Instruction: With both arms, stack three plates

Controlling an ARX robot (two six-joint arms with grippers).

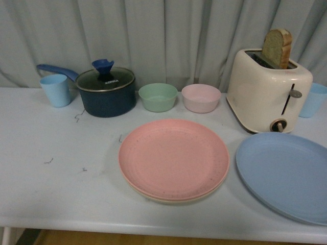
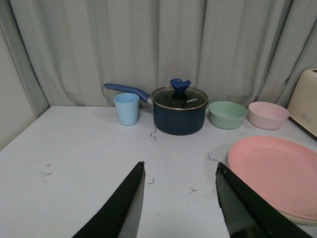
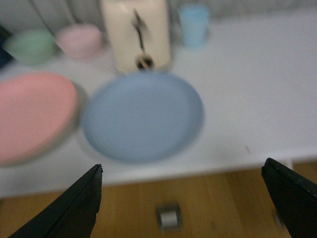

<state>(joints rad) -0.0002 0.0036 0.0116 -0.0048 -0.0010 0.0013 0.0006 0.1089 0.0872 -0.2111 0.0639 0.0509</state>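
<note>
A: Starting at the left gripper (image 2: 180, 166): spread or clamped?

B: Spread wide, gripping nothing. Two black fingers (image 2: 124, 208), well apart, above bare white table (image 2: 74, 148).

A: And the right gripper (image 3: 182, 166)?

B: Likewise spread, with nothing between the tips. Hanging out past the near table edge, above wooden floor (image 3: 148, 208). Blurred in that wrist view.

A: Count of plates?

B: Three. Pink plate (image 1: 173, 158) lying on top of cream plate (image 1: 168, 200), the latter seen only as a thin rim at the near side. Blue plate (image 1: 286, 176) alone, flat on the table, just beside that pair on the right. Not touching it. Cut off by the edge of the front view.

A: Relative to the grippers?

B: Pink-on-cream pair ahead of the left gripper and off to its right, near but not gripped. Blue plate straight ahead of the right gripper, beyond the table edge, clear of both fingers.

A: Further back?

B: Two bowls side by side behind the pink plate: green bowl (image 1: 158, 97), pink bowl (image 1: 201, 98). One dark blue saucepan (image 1: 106, 92) with glass lid and blue knob, left of the bowls. Two cups: light blue cup (image 1: 55, 90) beside the saucepan at far left, second cup (image 1: 312, 99) behind the toaster (image 1: 268, 89) at far right. One cream toaster only, behind the blue plate, with one bread slice (image 1: 277, 48) standing in its slot. Grey curtain (image 1: 179, 35) behind everything.
</note>
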